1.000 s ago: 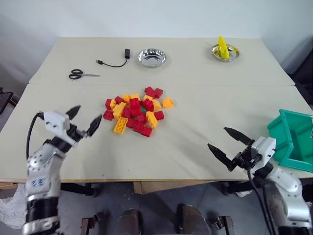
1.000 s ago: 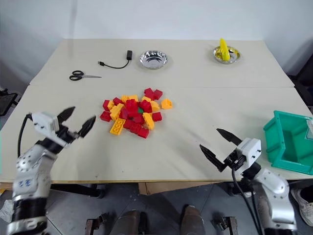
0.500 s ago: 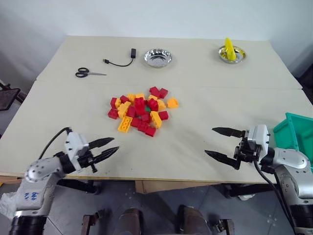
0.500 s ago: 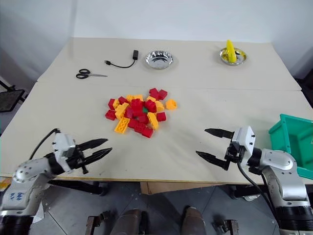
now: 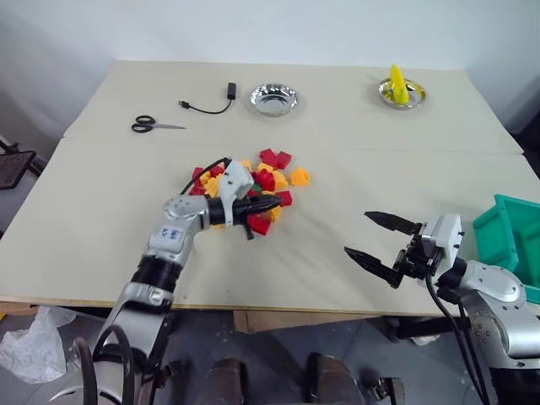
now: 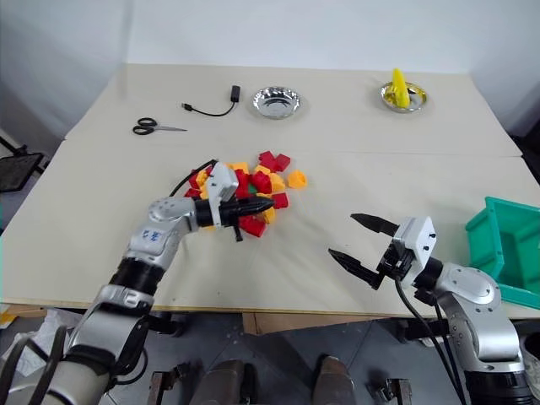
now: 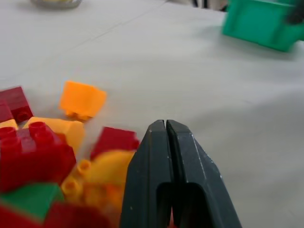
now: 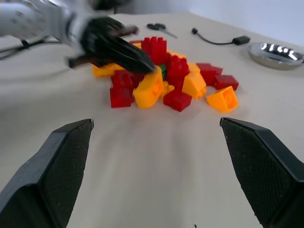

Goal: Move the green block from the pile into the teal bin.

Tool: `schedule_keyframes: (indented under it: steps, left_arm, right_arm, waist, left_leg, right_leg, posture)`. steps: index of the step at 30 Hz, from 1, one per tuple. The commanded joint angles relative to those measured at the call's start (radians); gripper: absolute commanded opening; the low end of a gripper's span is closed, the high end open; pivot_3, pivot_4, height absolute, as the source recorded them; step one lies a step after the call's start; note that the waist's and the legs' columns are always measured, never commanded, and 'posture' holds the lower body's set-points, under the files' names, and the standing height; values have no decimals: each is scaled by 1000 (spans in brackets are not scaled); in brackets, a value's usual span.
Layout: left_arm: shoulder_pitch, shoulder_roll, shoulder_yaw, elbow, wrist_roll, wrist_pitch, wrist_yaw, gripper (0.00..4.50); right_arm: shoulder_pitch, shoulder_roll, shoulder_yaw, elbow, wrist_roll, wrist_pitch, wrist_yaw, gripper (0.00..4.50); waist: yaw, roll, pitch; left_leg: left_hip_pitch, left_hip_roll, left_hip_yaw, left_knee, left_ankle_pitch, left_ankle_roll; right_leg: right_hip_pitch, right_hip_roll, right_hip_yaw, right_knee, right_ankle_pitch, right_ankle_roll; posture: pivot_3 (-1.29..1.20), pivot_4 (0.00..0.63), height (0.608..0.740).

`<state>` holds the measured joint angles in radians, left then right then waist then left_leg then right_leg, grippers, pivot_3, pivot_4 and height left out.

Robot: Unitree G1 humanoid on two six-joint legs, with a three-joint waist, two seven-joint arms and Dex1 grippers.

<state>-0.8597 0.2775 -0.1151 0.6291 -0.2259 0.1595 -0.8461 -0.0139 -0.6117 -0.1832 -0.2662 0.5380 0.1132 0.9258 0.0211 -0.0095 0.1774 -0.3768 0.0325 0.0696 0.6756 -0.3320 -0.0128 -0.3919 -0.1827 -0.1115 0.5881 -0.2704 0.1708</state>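
A pale worktop (image 5: 101, 211) holds the pile (image 5: 253, 181) of red and yellow-orange bricks at its centre. The green block (image 7: 28, 199) sits buried among them, only a corner showing. The left pincer (image 5: 270, 203), its fingers pressed together and empty, reaches over the pile's near edge. The right pincer (image 5: 375, 240) hovers spread wide, well apart from the pile. The teal bin (image 5: 510, 236) stands at the worktop's right edge.

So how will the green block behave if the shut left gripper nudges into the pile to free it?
The green block looks like rigid moulded plastic, so it should slide rather than bend. It sits wedged low among the bricks of the pile, so neighbours will probably shift with it. Small and likely light, it may skid on the smooth table under the left gripper.
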Motion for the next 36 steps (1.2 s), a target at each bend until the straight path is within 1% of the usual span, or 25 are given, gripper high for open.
schedule_keyframes:
  steps: [1,4,6,9,13,15,18,22,26,28,30,32,35,36]
  left_arm:
    - [-88,-17,67,146,31,-20,145,58]
    - [-151,-16,127,261,41,-60,276,58]
    - [-174,0,161,312,42,-87,321,58]
    - [-187,18,190,350,42,-113,336,58]
    - [-163,69,162,342,86,-160,275,58]
    - [-133,83,129,300,108,-189,197,58]
    - [-93,87,106,234,97,-207,77,58]
    - [21,97,48,9,54,-108,-115,58]
    - [128,144,8,-168,68,-39,-176,58]
    - [206,176,21,-294,-3,-11,-260,58]
    - [273,209,56,-381,-58,-8,-306,58]
    - [313,228,91,-421,-87,-14,-305,58]
    - [404,279,226,-415,-120,-71,-247,58]
    - [423,291,249,-416,-124,-79,-238,58]
  right_arm:
    - [10,17,-11,-57,3,-11,-26,4500]
    - [12,44,1,-72,-8,-23,-55,4500]
    - [14,60,11,-83,-17,-26,-71,4500]
    - [17,68,20,-91,-27,-25,-80,4500]
    - [13,81,30,-97,-37,-27,-91,4500]
    - [12,85,34,-100,-40,-26,-95,4500]
    - [12,88,38,-103,-42,-25,-99,4500]
    - [12,91,49,-113,-40,-17,-105,4500]
    - [12,90,55,-118,-34,-11,-105,4500]
    - [8,89,62,-116,-31,-6,-99,4500]
    - [-2,89,72,-110,-28,-1,-91,4500]
    - [-8,91,78,-105,-27,1,-86,4500]
    - [-29,91,96,-85,-29,2,-69,4500]
    - [-30,90,98,-84,-29,2,-67,4500]
  waist:
    - [-2,0,0]
    - [-5,0,0]
    - [-4,0,0]
    - [-1,0,0]
    - [1,-1,0]
    - [1,-1,0]
    - [3,-1,0]
    - [1,-1,0]
    - [-2,-1,0]
    - [-6,0,0]
    - [-9,0,0]
    - [-10,0,0]
    - [-10,0,0]
    - [-12,0,0]
  left_leg:
    - [0,0,0,0,0,0]
    - [0,0,0,0,0,0]
    - [0,0,0,0,0,0]
    - [0,0,0,0,0,0]
    - [0,0,0,0,0,0]
    - [0,0,0,0,0,0]
    - [0,0,0,0,0,0]
    - [0,0,0,1,0,0]
    - [0,0,0,1,0,0]
    - [0,1,0,1,0,0]
    - [0,1,0,1,0,0]
    - [0,1,0,1,0,0]
    - [0,1,-1,3,0,0]
    - [0,1,-1,3,0,0]
  right_leg:
    - [0,0,0,0,0,0]
    - [0,0,0,1,0,0]
    - [0,0,0,1,0,0]
    - [0,0,0,1,0,0]
    - [0,0,0,1,0,0]
    - [0,0,0,1,0,0]
    - [0,0,0,1,0,0]
    - [0,0,0,1,0,0]
    - [-1,0,0,1,0,0]
    - [-1,0,0,2,0,0]
    - [-1,0,1,2,0,0]
    - [-1,0,1,2,0,0]
    - [-1,0,1,2,0,0]
    - [-1,0,1,3,0,0]
  posture:
    - [0,150,740]
    - [0,150,740]
    - [0,150,740]
    - [0,150,740]
    - [0,150,740]
    - [0,150,740]
    - [0,150,740]
    - [0,150,740]
    - [0,150,740]
    - [0,150,740]
    - [0,150,740]
    - [0,150,740]
    - [0,150,740]
    - [0,150,740]
